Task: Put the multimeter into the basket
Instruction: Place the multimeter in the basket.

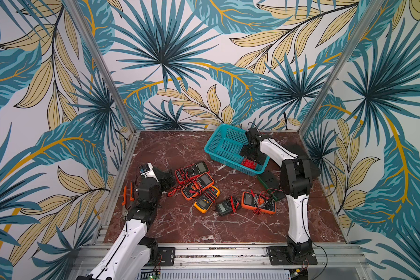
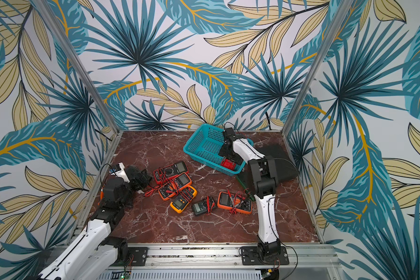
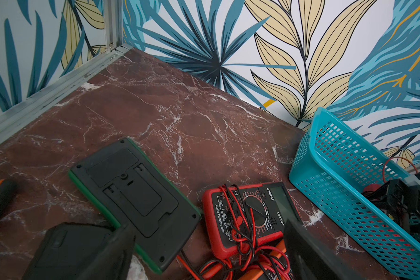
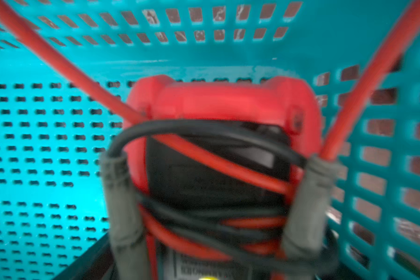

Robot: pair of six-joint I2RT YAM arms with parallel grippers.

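Our right gripper (image 1: 251, 158) sits in the basket (image 1: 230, 134) at the worktop's (image 1: 180, 225) far edge, over the red multimeter (image 1: 249, 165) (grip: we cannot tell); left gripper (image 1: 171, 180) gapes empty.

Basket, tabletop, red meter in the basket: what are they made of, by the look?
Basket: moulded plastic, teal, slight sheen; perforated grid walls, rolled rim.
Tabletop: looks like red-brown marble with white veins, but could be a printed sheet.
Red multimeter: matte red shell, probably rubber over plastic; picture is blurred.

red multimeter (image 3: 250, 213) face | ANENG | DT9205A | AUTO POWER OFF
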